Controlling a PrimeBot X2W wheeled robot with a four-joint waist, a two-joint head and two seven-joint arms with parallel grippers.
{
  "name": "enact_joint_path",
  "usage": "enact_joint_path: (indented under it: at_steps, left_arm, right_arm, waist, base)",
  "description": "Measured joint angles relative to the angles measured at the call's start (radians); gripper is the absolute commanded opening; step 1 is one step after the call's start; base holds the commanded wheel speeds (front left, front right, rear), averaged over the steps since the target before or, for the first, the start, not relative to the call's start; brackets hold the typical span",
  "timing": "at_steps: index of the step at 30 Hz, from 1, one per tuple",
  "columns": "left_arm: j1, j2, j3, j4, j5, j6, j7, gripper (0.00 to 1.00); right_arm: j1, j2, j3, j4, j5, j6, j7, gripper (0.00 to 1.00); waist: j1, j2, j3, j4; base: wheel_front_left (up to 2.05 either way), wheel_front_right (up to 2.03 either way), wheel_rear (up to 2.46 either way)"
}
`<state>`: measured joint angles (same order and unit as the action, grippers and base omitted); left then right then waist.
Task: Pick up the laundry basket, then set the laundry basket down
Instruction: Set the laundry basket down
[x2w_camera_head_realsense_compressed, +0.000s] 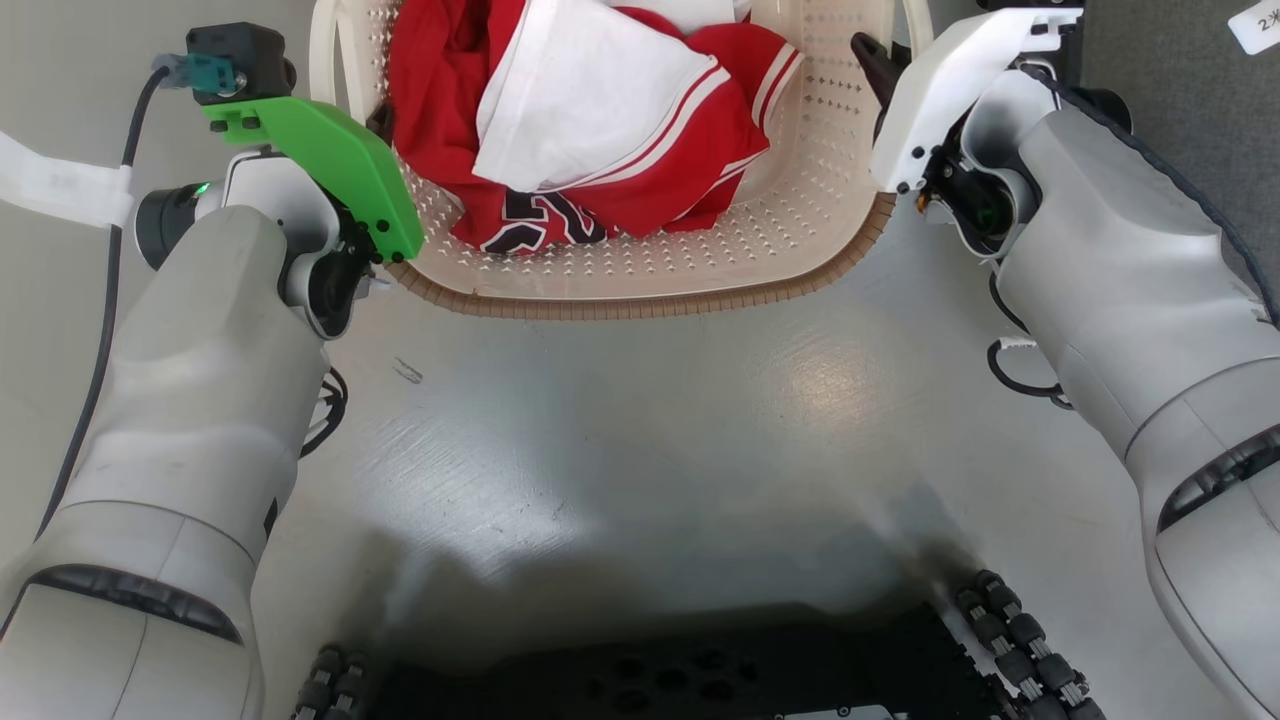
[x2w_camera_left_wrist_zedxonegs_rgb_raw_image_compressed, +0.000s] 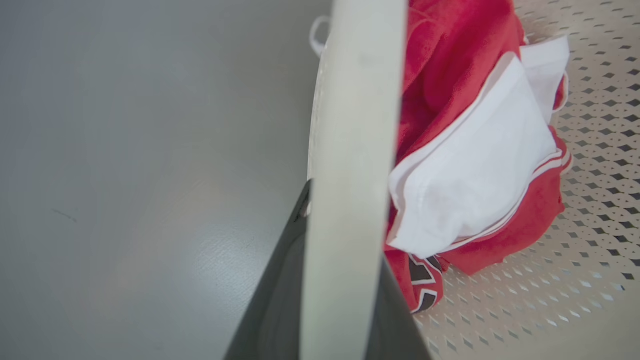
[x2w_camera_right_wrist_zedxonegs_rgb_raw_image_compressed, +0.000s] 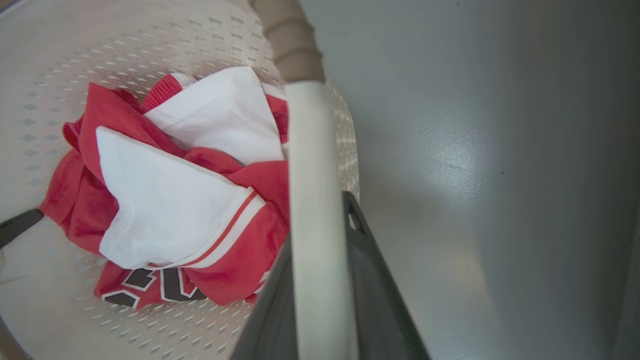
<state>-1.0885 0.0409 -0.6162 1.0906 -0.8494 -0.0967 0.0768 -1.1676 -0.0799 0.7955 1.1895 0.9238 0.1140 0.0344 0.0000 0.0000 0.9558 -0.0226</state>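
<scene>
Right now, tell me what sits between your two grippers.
The laundry basket, holding red and white clothes, fills the stretch between left gripper and right gripper, head view.

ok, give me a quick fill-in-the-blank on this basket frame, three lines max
1. The laundry basket holds white and ___ clothes.
2. The left gripper and the right gripper each straddle a white side ___ of the basket.
3. The left wrist's cover is ___; the right wrist's cover is white.
Missing words: red; handle; green.
</scene>
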Motion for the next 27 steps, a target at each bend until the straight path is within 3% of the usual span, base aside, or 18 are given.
enact_joint_path:
  at_steps: [3,4,5,6,7,8,27]
  left_arm:
    - [-0.002,-0.001,-0.002,0.002,0.0,-0.001,-0.007,0.0]
    - [-0.003,-0.001,-0.002,0.002,0.0,-0.001,-0.007,0.0]
    - [-0.003,-0.001,-0.002,0.002,0.0,-0.002,-0.007,0.08]
    - [-0.003,-0.002,-0.002,0.003,0.0,-0.003,-0.007,0.46]
    - [-0.003,-0.002,-0.002,0.004,0.0,-0.01,-0.007,0.84]
    - [-0.003,-0.002,-0.001,0.004,-0.002,-0.011,-0.007,1.0]
    - [-0.008,-0.014,-0.008,0.029,-0.01,-0.022,-0.027,1.0]
  right_arm:
    - [-0.001,0.001,0.0,0.004,0.0,0.0,-0.009,0.0]
    - [-0.002,0.001,0.0,0.005,0.0,0.0,-0.011,0.12]
    - [-0.002,0.002,0.0,0.007,0.0,0.0,-0.012,0.29]
    - [-0.003,0.002,-0.001,0.008,0.001,0.001,-0.016,0.46]
    - [-0.004,0.002,-0.002,0.011,0.001,0.002,-0.018,0.88]
    - [-0.007,0.002,-0.003,0.013,0.002,0.002,-0.018,1.0]
    - [-0.018,0.01,0.002,0.038,0.009,0.0,-0.051,1.0]
  waist:
    - [0.0,0.0,0.001,0.0]
    - [0.0,0.0,0.002,0.0]
    - [0.0,0.0,0.002,0.0]
    - [0.0,0.0,0.003,-0.001]
    - [0.0,0.0,0.003,-0.001]
    - [0.0,0.0,0.003,-0.001]
    - [0.0,0.0,-0.018,-0.006]
  base:
    - [0.0,0.0,0.0]
    - [0.0,0.0,0.0]
    - [0.0,0.0,0.0]
    - [0.0,0.0,0.0]
    - [0.0,0.0,0.0]
    - [0.0,0.0,0.0]
    - [0.0,0.0,0.0]
